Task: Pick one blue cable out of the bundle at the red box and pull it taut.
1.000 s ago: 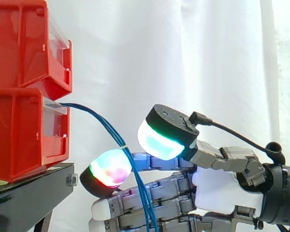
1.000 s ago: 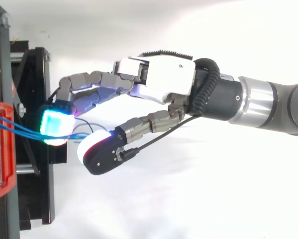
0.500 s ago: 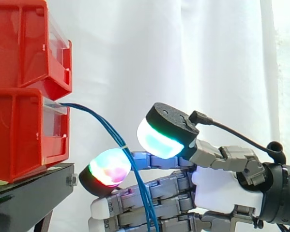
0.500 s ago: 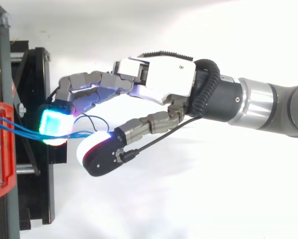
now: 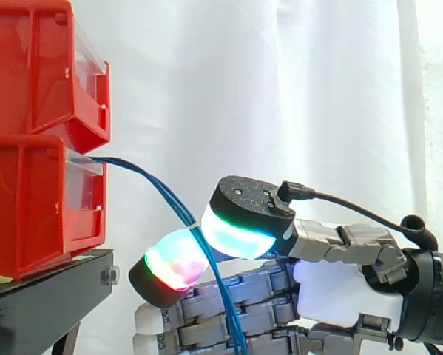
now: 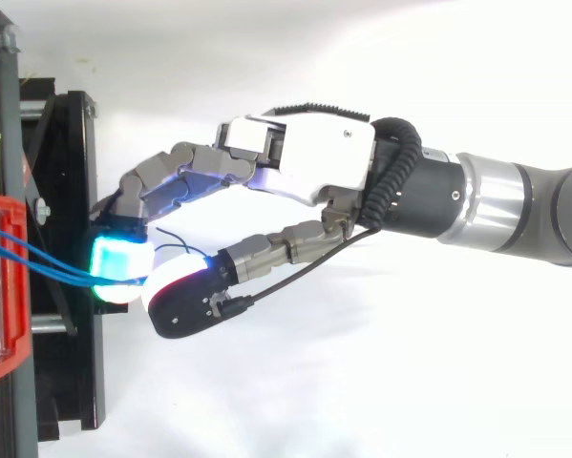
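at the red box's mouth, a pinch that may hold too many strands

below and to the right of the lower red box (image 5: 29, 207), the blue cables (image 5: 143, 177) leave its front opening, arc down past the edge of the black stand (image 5: 51, 296) and run between the glowing pads (image 5: 239, 225) of the hand (image 6: 305, 162). thumb and one finger are curled together on the strands, so the hand reads as pinching them. its other fingers lie stretched out underneath, and the cables hang slack in front of them.

the main risk is catching the wrong count. at least two strands lie side by side where the pads meet, and i cannot tell whether one or several are trapped. a pull from here could drag the whole bundle rather than a single cable. the pads are rounded and the cable is thin, so it may also slide out once tension comes on. a hard pull could tug the box, which seems simply stacked on the stand.

against the frame a second ago, the thumb has swung down and toward the finger pad, closing the gap that stood open around the strands. seen from above, the finger has curled further in and its pad now meets the thumb's. the cables' arc from the box looks unchanged.
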